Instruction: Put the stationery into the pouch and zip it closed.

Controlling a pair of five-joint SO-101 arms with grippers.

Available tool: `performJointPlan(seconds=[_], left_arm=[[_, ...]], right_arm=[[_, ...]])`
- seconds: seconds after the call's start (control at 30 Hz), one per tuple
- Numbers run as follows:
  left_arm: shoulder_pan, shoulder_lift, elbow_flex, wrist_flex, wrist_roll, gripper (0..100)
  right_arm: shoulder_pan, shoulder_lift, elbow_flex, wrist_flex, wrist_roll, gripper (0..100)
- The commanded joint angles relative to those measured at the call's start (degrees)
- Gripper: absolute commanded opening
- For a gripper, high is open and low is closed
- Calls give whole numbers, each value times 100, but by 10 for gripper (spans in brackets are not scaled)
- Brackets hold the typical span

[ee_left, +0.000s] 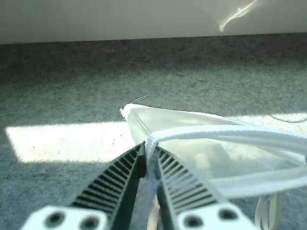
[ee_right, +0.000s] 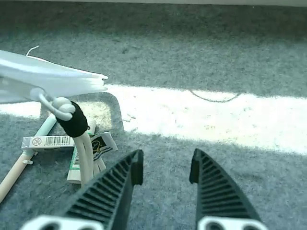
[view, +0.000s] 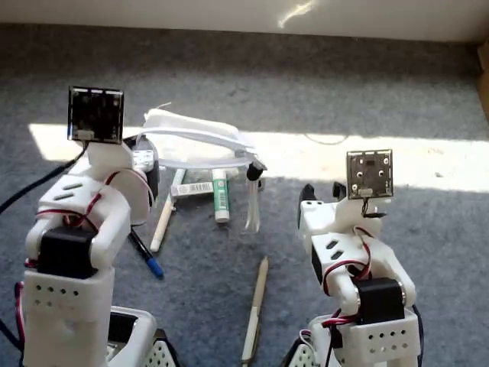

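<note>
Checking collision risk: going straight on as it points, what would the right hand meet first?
Probably only bare carpet; the right hand points past the pouch, though depth is unclear.

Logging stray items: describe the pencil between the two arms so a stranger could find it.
On the grey carpet, look between the left arm and the right arm. A beige pencil lies lengthwise toward the pouch. Unlike the other stationery clustered by the pouch, it lies alone.

R gripper (ee_right: 166,160) hangs over the grey carpet (ee_right: 216,57), jaws apart, nothing btwn them. Near it, a white pouch (ee_right: 53,79) corner w/ a black zip pull (ee_right: 73,120) dangling. Under that lie a small box (ee_right: 48,142), a green tube (ee_right: 74,167) & a pen (ee_right: 14,175).
</note>
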Motion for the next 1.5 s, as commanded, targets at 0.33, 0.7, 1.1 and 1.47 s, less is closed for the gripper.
performJointPlan(seconds=[0.33,0.7,1.1,1.47], left_arm=[[-1429,1138,-1736,1134,484,14],[-2229,1121,-1393,1187,905,14],[-2756,-145,-418,923,914,16],[-2738,-470,92,536,914,18]], right_arm=[[13,2035,-251,-752,9,156],[-1411,3046,-760,-927,-589,156],[-2070,5420,-2651,-936,-598,156],[-2387,7486,-4145,-1103,-598,159]])
